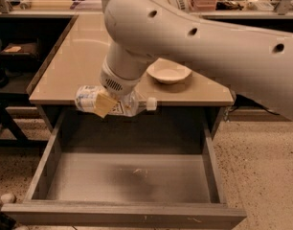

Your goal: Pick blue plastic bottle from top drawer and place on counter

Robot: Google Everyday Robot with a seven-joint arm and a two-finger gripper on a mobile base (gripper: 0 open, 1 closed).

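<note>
My gripper (107, 103) is shut on the blue plastic bottle (91, 98) and holds it lying sideways, white cap pointing right, level with the front edge of the counter (74, 66). The bottle hangs in the air above the back of the open top drawer (132, 176), whose grey bottom shows only a shadow and a small speck. My large white arm comes in from the upper right and hides much of the counter's middle.
A white bowl (168, 73) sits on the counter near its front right. Dark shelving stands to the left of the counter and more benches with clutter run along the back. Speckled floor lies on both sides of the drawer.
</note>
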